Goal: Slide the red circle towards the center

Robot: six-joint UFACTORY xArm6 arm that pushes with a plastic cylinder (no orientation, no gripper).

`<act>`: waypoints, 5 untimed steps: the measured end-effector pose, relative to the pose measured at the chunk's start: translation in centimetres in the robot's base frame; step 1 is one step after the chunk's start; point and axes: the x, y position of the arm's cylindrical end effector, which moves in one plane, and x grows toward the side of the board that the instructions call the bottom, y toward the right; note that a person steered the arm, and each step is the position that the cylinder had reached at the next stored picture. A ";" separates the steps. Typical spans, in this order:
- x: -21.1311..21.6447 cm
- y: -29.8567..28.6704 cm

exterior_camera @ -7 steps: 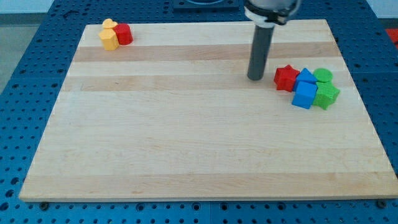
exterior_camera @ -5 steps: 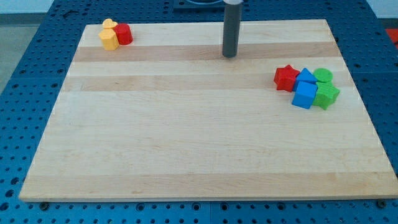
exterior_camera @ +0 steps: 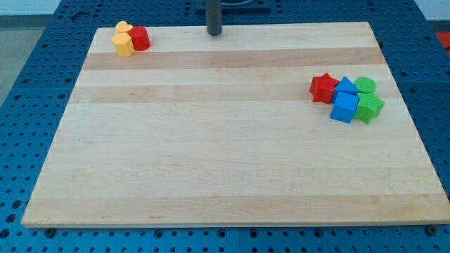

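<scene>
The red circle (exterior_camera: 139, 38) sits near the board's top-left corner, touching two yellow blocks (exterior_camera: 124, 43) on its left. My tip (exterior_camera: 214, 33) stands at the board's top edge, well to the right of the red circle and apart from it. The rod rises out of the view's top.
A cluster lies at the view's right: a red star (exterior_camera: 323, 88), a blue block (exterior_camera: 346, 86), a blue cube (exterior_camera: 344, 107), a green circle (exterior_camera: 365, 86) and a green block (exterior_camera: 369, 108). The wooden board (exterior_camera: 225, 161) rests on a blue perforated table.
My tip has moved from beside the red star up and left to the board's top edge. No block has moved.
</scene>
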 end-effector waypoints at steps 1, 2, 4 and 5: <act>-0.5 -3.6; -0.2 -8.2; 4.4 -11.0; 6.1 -10.9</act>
